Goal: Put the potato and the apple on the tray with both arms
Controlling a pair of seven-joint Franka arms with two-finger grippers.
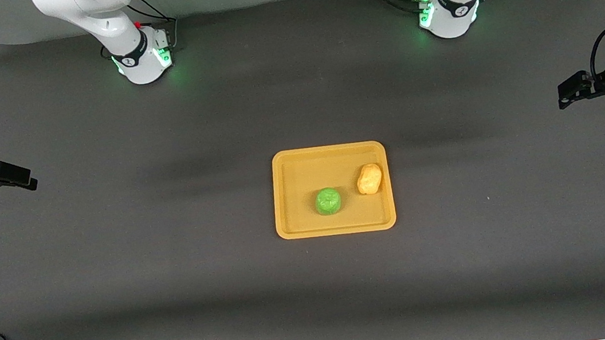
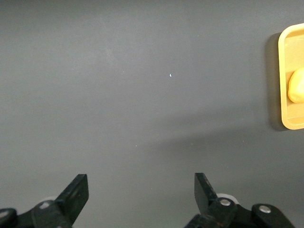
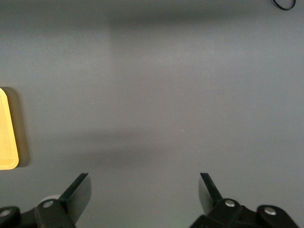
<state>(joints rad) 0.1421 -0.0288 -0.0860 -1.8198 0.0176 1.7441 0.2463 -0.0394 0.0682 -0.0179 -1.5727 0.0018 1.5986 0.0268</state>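
green apple (image 1: 327, 201) beside potato (image 1: 369, 178) on tray (image 1: 288, 195)

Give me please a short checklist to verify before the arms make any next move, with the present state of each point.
1. Apple lies inside the tray: ok.
2. Potato lies inside the tray, beside the apple, toward the left arm's end: ok.
3. Left end effector open and holding nothing, over bare table at its own end: ok.
4. Right end effector open and holding nothing, over bare table at its own end: ok.
5. Nothing overhangs the tray rim: ok.
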